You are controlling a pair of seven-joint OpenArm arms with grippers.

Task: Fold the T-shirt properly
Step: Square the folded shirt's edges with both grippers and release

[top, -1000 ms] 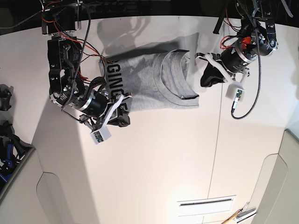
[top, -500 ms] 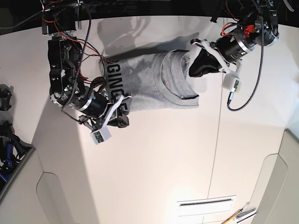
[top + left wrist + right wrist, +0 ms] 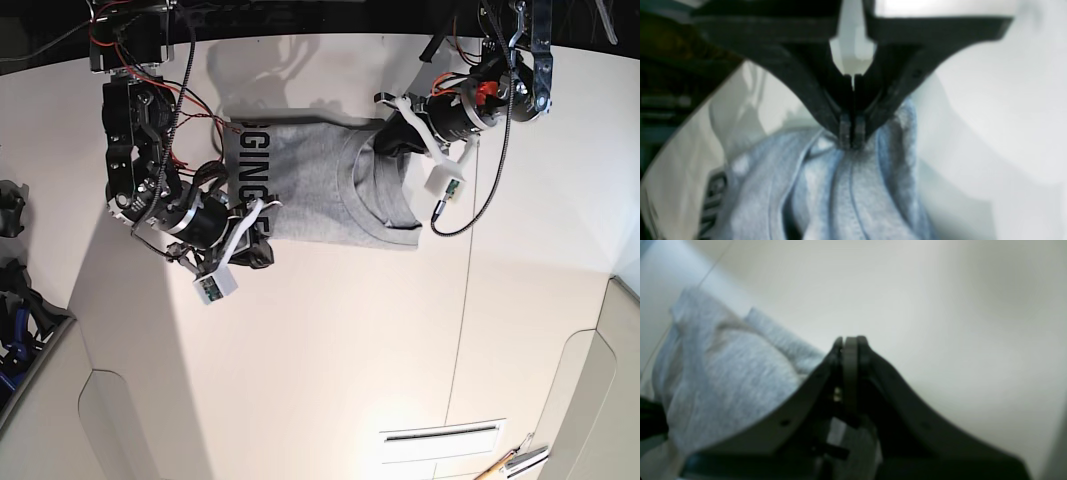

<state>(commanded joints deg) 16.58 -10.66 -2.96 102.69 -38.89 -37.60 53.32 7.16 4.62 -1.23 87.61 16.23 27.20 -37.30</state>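
Observation:
The heather-grey T-shirt (image 3: pixel 310 185) lies partly folded at the far middle of the white table, with black lettering (image 3: pixel 252 175) showing at its left end. My left gripper (image 3: pixel 385 140) is at the shirt's upper right part. In the left wrist view it (image 3: pixel 850 140) is shut on a bunched ridge of the T-shirt (image 3: pixel 846 193). My right gripper (image 3: pixel 262 238) is at the shirt's lower left corner. In the right wrist view its jaws (image 3: pixel 848 343) are closed, with grey T-shirt fabric (image 3: pixel 723 373) beside and under them.
A seam (image 3: pixel 465 320) runs down the white table. Dark gear (image 3: pixel 10 210) sits at the left edge. A white label (image 3: pixel 440 440) and a pen (image 3: pixel 510 462) lie at the front right. Cables hang from both arms.
My left gripper has moved left from beside the shirt onto its upper right part and has closed on the fabric, pulling the folded end leftward. The right arm has stayed in place.

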